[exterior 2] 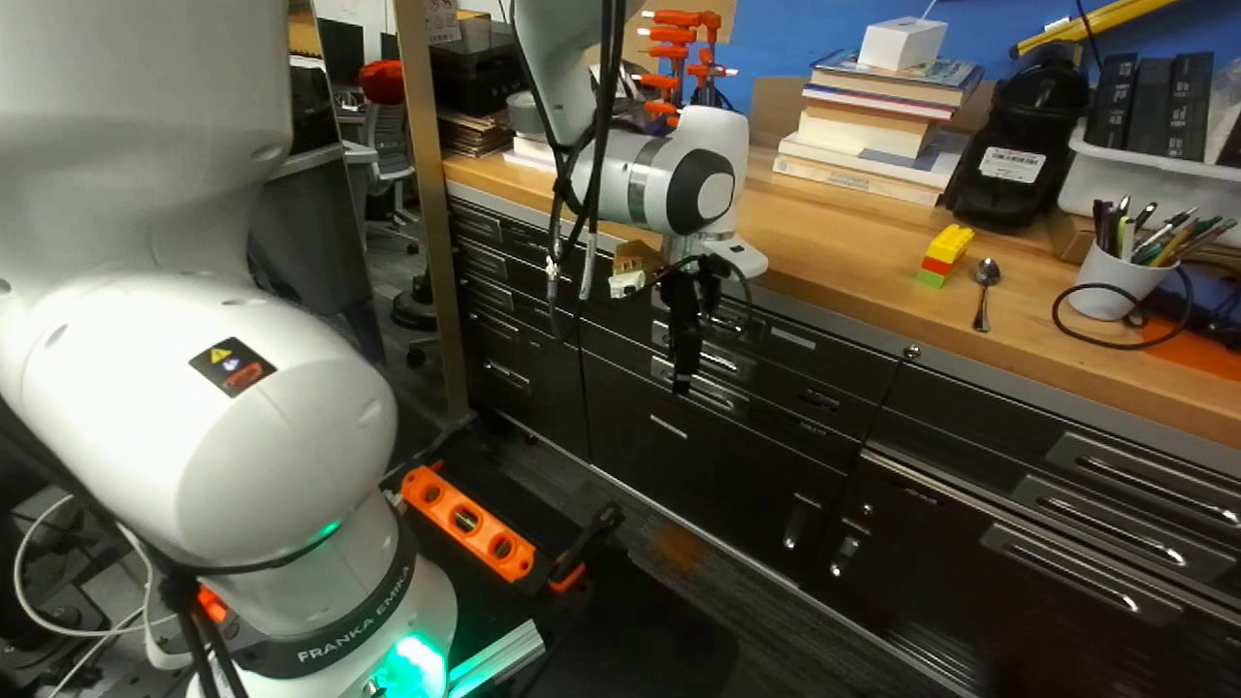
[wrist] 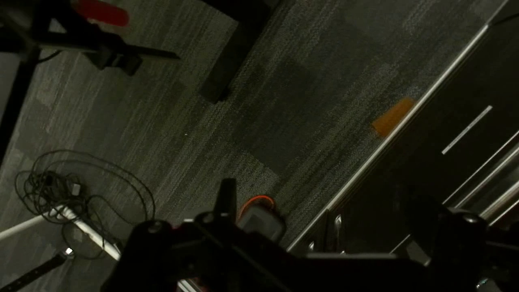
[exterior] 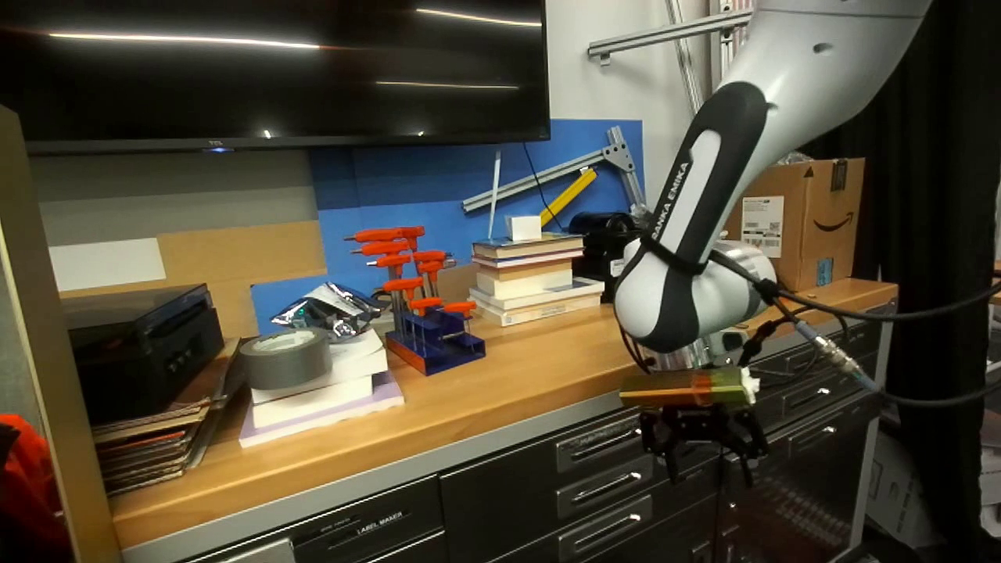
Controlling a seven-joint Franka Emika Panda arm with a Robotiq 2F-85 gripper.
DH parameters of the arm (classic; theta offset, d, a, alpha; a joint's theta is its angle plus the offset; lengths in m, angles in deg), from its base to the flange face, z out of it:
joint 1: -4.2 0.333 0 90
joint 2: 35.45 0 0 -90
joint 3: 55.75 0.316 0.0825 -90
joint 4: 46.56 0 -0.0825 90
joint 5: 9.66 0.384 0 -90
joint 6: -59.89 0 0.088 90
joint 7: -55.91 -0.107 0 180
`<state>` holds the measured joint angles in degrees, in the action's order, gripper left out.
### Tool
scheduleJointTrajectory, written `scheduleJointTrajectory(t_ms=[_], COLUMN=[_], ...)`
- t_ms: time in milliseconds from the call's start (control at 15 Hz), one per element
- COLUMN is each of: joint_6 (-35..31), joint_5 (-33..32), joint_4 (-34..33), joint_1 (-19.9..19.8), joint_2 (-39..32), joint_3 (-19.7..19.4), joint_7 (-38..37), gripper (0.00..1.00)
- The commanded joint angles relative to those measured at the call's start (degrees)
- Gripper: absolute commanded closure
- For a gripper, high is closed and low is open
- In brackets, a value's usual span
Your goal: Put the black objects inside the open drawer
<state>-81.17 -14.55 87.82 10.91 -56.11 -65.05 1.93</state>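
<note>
While books (exterior: 522,281), tape (exterior: 285,361) and a spoon (exterior 2: 986,273) occupy the worktop (exterior: 532,375), the jaws gape.

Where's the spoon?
In an exterior view, the spoon lies on the wooden counter, toward the picture's right side, between the toy bricks and the pen cup.

black object (exterior 2: 1023,126) | standing, labelled, on countertop (exterior 2: 834,242) | drawers (exterior: 604,489) | black-fronted, closed
</note>
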Motion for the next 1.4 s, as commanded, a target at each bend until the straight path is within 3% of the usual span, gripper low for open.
scheduleJointTrajectory(t_ms=[0, 600, 933, 1133, 1333], joint_6=[3.97, 16.42, 19.38, 19.16, 19.75], joint_5=[-2.76, -4.47, -4.15, -3.45, -3.28], joint_4=[4.71, 0.56, 1.37, 2.62, 2.63], joint_1=[-2.74, -8.47, -11.17, -12.65, -13.67], joint_2=[10.46, 29.43, 39.05, 42.48, 43.79], joint_3=[0.71, 1.75, -0.27, -2.55, -4.10], joint_7=[11.67, 43.02, 63.11, 70.98, 74.01], gripper=[0.00, 0.00, 0.00, 0.00, 0.00])
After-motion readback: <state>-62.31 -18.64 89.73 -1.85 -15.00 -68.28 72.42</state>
